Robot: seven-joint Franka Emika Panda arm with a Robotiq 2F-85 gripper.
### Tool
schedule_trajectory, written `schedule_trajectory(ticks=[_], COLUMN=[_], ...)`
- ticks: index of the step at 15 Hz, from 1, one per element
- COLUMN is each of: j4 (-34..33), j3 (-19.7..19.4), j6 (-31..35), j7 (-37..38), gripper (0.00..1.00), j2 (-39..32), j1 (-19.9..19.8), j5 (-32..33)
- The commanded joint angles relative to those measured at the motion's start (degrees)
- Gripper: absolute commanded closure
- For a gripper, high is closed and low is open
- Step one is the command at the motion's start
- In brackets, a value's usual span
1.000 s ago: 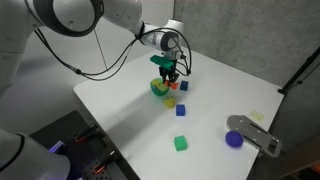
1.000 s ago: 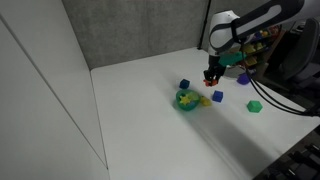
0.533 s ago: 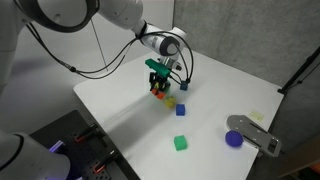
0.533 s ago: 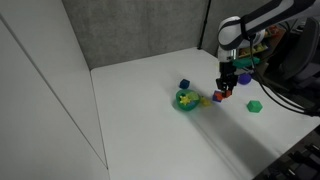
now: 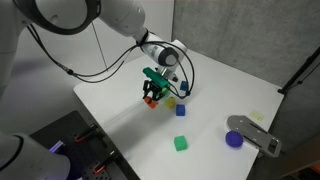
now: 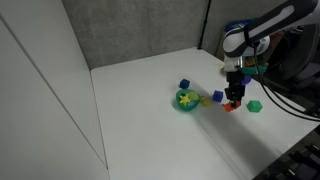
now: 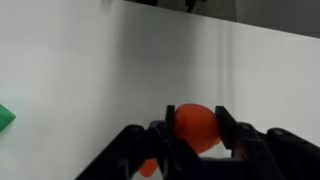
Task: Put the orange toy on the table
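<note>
The orange toy (image 7: 197,125) is clamped between my gripper's (image 7: 196,128) two black fingers in the wrist view, well above the white table (image 7: 80,70). In both exterior views my gripper (image 5: 152,96) (image 6: 232,98) points down and holds the orange toy (image 5: 152,102) (image 6: 229,106) well above the table (image 5: 115,85) (image 6: 140,115). The toy does not touch the surface. The gripper is beside the yellow piece (image 6: 217,97).
A green bowl (image 6: 186,101) holding small pieces stands near the gripper. Around it lie a blue cube (image 5: 181,111), another blue cube (image 6: 184,85), a green cube (image 5: 180,143) (image 6: 254,105) and a yellow piece (image 5: 172,102). A purple round piece (image 5: 234,139) and a grey object (image 5: 256,134) sit near the table's edge.
My gripper has carried the orange toy away from above the green bowl, sideways, to a spot well above the table.
</note>
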State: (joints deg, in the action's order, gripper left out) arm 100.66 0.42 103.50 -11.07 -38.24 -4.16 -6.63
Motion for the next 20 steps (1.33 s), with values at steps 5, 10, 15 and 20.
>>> schedule_trajectory(ticks=[5,10,15,20], j4=[1.8,0.8,-0.1,-1.9], j3=[0.5,0.3,0.1,-0.3], j6=[-0.9,-2.5,-5.5,-9.7], j7=[-4.5,-4.0,-3.9,-3.3], gripper=[0.81,0.81,0.81,0.81], j2=[-2.3,-6.5,-9.7,-12.4], j1=[-3.4,-4.2,-4.6,-4.7], j5=[-2.2,-1.8,-1.6,-1.4])
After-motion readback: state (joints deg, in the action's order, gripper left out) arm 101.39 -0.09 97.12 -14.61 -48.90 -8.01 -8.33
